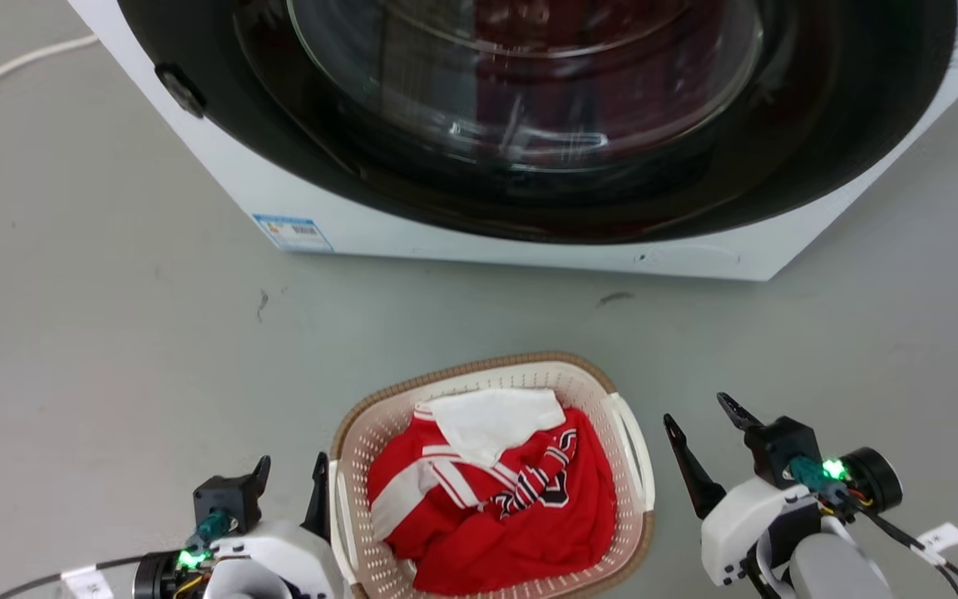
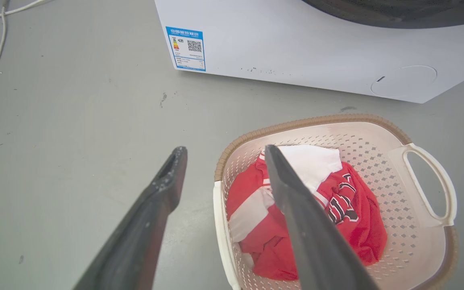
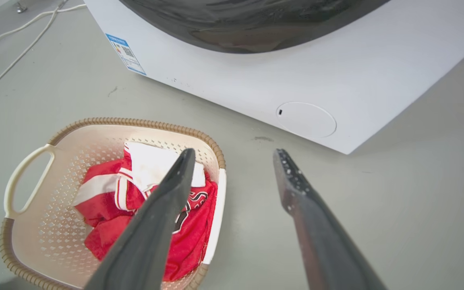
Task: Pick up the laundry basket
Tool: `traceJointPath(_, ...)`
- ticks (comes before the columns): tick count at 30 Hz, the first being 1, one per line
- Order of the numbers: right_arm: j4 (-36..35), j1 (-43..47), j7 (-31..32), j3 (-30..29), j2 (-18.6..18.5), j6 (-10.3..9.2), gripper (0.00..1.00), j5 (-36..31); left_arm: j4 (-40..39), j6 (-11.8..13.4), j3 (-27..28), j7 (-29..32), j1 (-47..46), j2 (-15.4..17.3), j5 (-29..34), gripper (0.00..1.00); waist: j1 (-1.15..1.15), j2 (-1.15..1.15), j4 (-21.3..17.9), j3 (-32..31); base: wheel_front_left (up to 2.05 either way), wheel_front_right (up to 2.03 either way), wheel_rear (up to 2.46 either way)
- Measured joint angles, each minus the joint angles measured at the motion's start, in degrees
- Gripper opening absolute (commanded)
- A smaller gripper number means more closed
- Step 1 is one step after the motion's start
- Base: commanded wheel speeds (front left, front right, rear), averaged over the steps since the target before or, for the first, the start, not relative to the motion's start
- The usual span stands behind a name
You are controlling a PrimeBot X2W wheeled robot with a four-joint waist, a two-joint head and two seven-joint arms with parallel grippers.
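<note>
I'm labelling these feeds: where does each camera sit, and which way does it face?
Head view: on the head, facing forward and down at the laundry basket and washing machine; left gripper and right gripper show below.
Left wrist view: on the left wrist, looking along its open fingers toward the basket's left side.
Right wrist view: on the right wrist, along its open fingers; basket at left.
Shared: all three show basket and machine.

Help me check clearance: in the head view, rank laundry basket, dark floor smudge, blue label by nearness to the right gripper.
1. laundry basket, just left of the right gripper.
2. dark floor smudge, ahead.
3. blue label, far left.
</note>
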Motion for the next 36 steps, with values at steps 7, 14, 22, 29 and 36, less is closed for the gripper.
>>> traceJointPath(7, 7.54, -6.01, 0.0, 4.66, -1.96, 0.0, 1.0, 2.98, 5.42, -0.15, -0.92, 0.0, -3.89, 0.01, -1.62, 1.0, -0.01, 0.0, 0.81, 5.61, 0.0, 0.0, 0.0)
traceJointPath(14, 14.48, -11.02, 0.0, 9.54, -3.11, 0.0, 1.0, 5.79, 10.74, -0.32, -2.83, -0.01, -6.49, 0.04, -4.05, 1.0, -0.01, 0.0, 2.18, 11.22, 0.0, 0.0, 0.0)
traceJointPath(22, 20.04, -15.02, 0.0, 12.35, -3.79, 0.0, 1.0, 7.24, 13.33, -0.7, -5.39, -0.01, -8.95, 0.03, -6.05, 1.0, -0.01, 0.0, 3.17, 15.26, 0.0, 0.0, 0.0)
traceJointPath(29, 23.93, -18.9, 0.0, 14.46, -4.24, 0.0, 1.0, 8.08, 15.55, -0.89, -8.39, -0.01, -12.12, 0.01, -7.9, 1.0, -0.01, 0.0, 3.78, 18.98, 0.0, 0.0, 0.0)
traceJointPath(36, 25.83, -21.78, 0.0, 16.1, -4.39, 0.0, 1.0, 8.69, 16.8, -0.56, -10.42, -0.01, -14.58, 0.02, -9.67, 1.0, -0.01, 0.0, 4.03, 22.25, 0.0, 0.0, 0.0)
